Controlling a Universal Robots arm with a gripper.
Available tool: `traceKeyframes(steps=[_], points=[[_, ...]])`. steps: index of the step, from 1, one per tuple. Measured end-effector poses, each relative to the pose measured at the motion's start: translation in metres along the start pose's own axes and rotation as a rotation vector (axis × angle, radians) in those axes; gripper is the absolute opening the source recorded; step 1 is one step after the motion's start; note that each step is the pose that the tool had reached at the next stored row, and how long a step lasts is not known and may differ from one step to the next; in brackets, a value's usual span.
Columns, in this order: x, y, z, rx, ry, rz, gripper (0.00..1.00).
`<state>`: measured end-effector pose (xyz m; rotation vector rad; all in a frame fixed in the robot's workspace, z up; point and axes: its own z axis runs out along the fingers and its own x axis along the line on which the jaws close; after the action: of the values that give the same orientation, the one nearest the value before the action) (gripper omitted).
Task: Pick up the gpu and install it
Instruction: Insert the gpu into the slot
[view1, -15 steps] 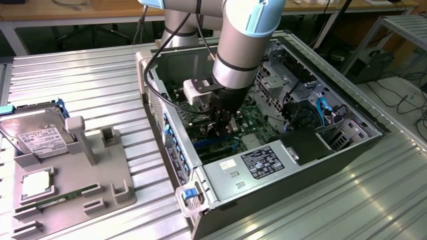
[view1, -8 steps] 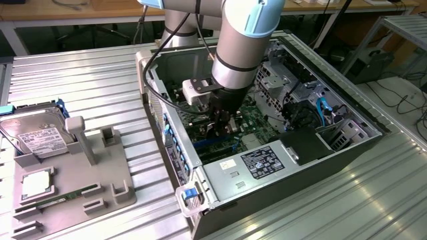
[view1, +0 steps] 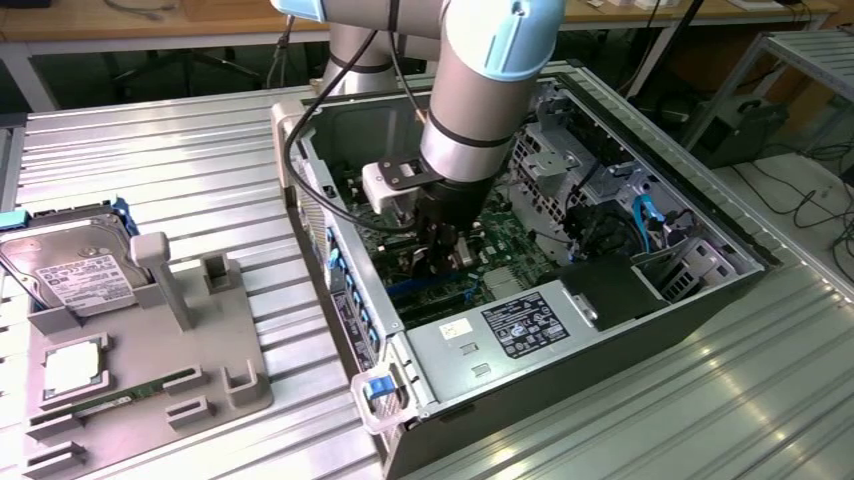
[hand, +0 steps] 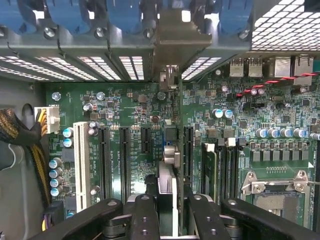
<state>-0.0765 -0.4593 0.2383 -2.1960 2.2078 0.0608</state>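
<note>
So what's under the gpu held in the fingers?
The green motherboard with black slots. The gpu, seen edge-on, covers the slot directly beneath it.

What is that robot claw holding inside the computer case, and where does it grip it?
The gripper holds the gpu, a thin dark circuit card seen edge-on with a silvery metal bracket, by its upper edge, one finger on each face, above the green motherboard.

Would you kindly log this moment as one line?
gripper: shut on gpu | gpu: edge-on over motherboard slots | site: inside computer case
</note>
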Motion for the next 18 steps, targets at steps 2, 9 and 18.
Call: traceKeyframes(steps=[2, 9, 18], points=[[0.0, 0.0, 0.0004, -0.0001, 0.0001, 0.0, 0.28], [-0.0001, 0.0, -0.0019, 0.0001, -0.0002, 0.0, 0.28], [0.0023, 0.0, -0.0015, 0.0001, -0.0001, 0.0, 0.28]])
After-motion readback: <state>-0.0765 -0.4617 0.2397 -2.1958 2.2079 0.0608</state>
